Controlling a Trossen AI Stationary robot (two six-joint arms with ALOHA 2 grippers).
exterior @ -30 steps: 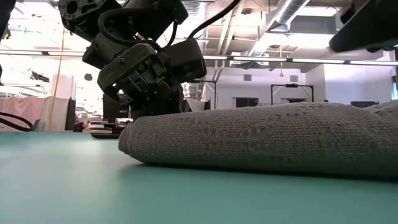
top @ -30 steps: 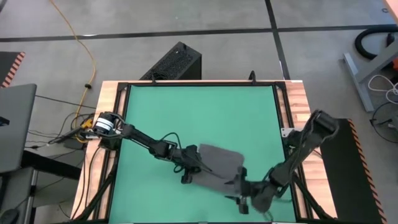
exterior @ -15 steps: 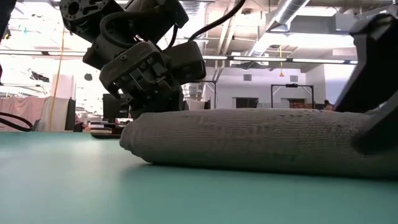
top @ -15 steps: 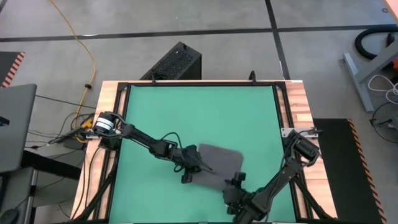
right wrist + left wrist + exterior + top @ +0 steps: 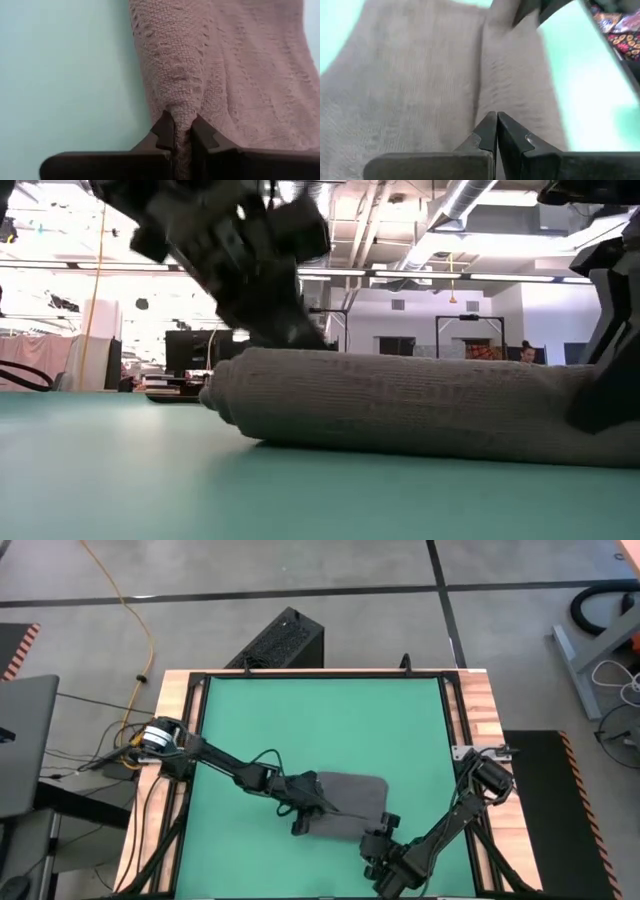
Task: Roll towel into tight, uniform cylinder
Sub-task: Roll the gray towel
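Observation:
The dark grey towel (image 5: 350, 802) lies on the green mat (image 5: 300, 720) as a thick, partly rolled bundle. In the low view it is a long hump (image 5: 400, 405) resting on its underside. My left gripper (image 5: 308, 806) reaches in from the table's left, shut, at the towel's left end; the low view shows it blurred (image 5: 262, 300). My right gripper (image 5: 383, 830) comes from the near right and is shut on the towel's near right corner. My left gripper's shut fingertips (image 5: 496, 120) hover just above the towel's top face (image 5: 470, 85), beside a fold line near its left end. They slant down from the table's left. The towel stays on the mat beneath them. My right gripper pinches a bunched ridge of the towel (image 5: 183, 107) between its two fingers, at the end of the rolled edge near the table's near right. Several layers gather into the fingers. The fingers lie along the roll, and the towel rests on the mat.
Wooden rails and a black frame (image 5: 455, 720) border the mat. Bare mat (image 5: 320, 720) stretches toward the far edge. A black box (image 5: 280, 640) and a yellow cable (image 5: 140, 630) lie on the floor beyond the table.
My right gripper has come down and shut on the towel's near right corner. The towel has drawn in from a slanted spread shape to a more compact, rounder bundle. My left gripper has tipped over the towel's left end and shows blurred.

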